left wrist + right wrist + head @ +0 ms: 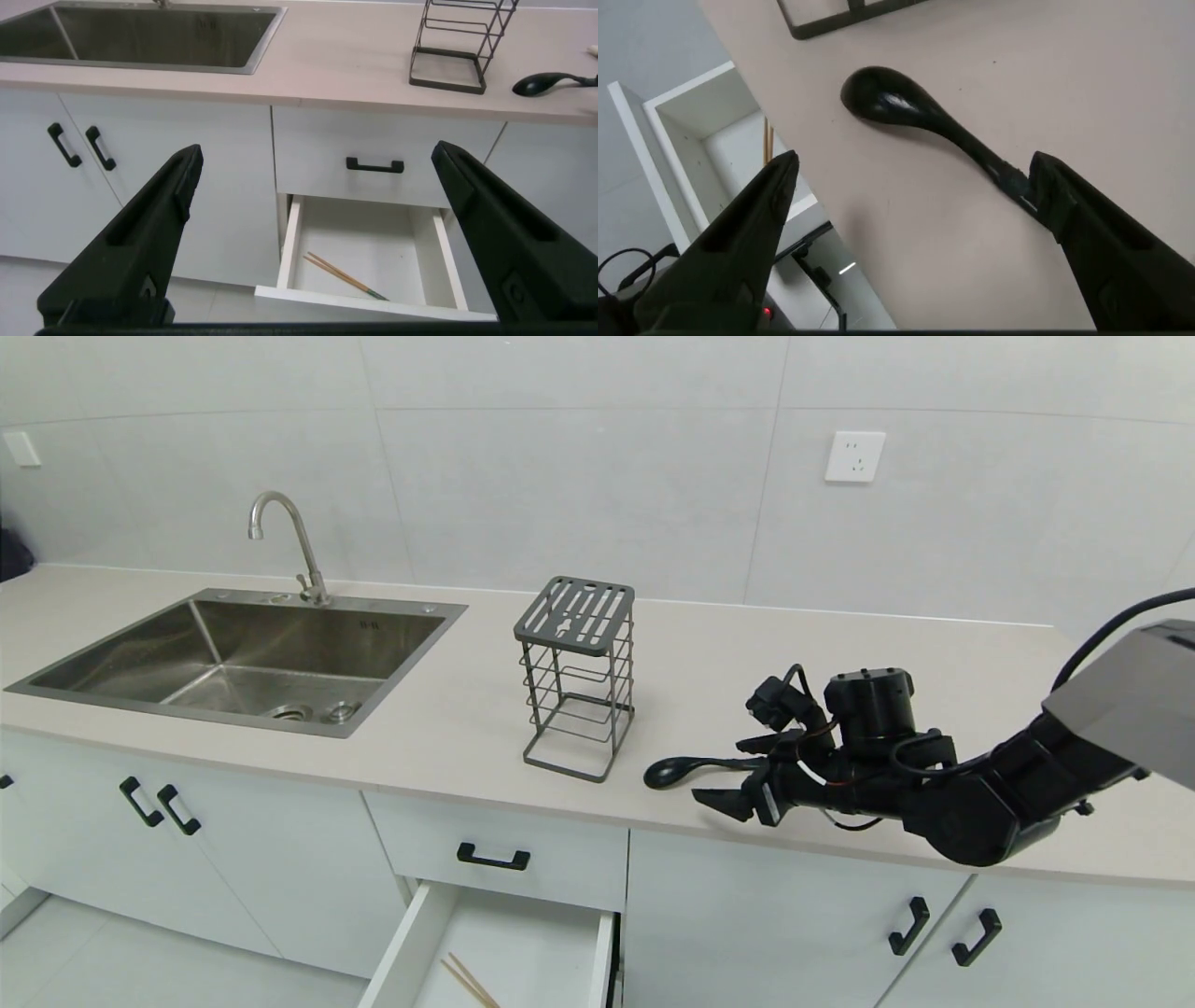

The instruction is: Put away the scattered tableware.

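Observation:
A black spoon (667, 772) lies on the beige counter, bowl toward the wire rack, handle pointing right. My right gripper (719, 768) hovers low over the counter, open, its fingers on either side of the spoon's handle. In the right wrist view the spoon (898, 98) lies between the spread fingers (738, 243), its handle end close to one of them, and the right gripper (915, 163) holds nothing. My left gripper (318, 159) is open in front of the cabinets, facing the pulled-out drawer (374, 303), where wooden chopsticks (344, 276) lie.
A dark wire rack (576, 677) stands on the counter left of the spoon. The steel sink (401, 663) with a faucet (297, 543) is at the far left. The open white drawer (392, 952) juts out below the counter's front edge, with chopsticks (470, 982) inside.

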